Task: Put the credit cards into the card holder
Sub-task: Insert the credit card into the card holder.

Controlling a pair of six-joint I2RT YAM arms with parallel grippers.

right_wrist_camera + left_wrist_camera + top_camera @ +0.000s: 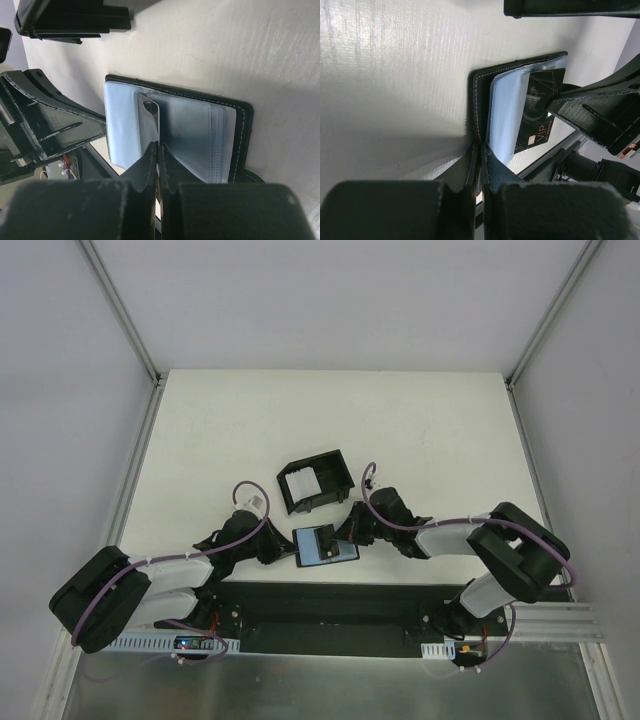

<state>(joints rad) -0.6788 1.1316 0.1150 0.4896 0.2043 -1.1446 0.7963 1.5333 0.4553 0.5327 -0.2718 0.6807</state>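
The card holder (342, 553) lies open near the table's front edge, black outside (476, 100) and bluish-grey inside (200, 135). My left gripper (283, 552) is shut on its left cover edge (481, 160). From the right, my right gripper (348, 532) is shut on a black card (540, 112) with gold "VIP" print. That card stands edge-on (151, 114) over the holder's inner pockets, right above the shut fingertips of the right gripper (159, 150). Pale credit cards (302, 483) lie inside the black box behind the holder.
The black open-topped box (332, 464) stands just behind the card holder, towards the table's middle; its wall shows in the right wrist view (75, 17). The black base rail (320, 605) runs along the near edge. White walls enclose the table.
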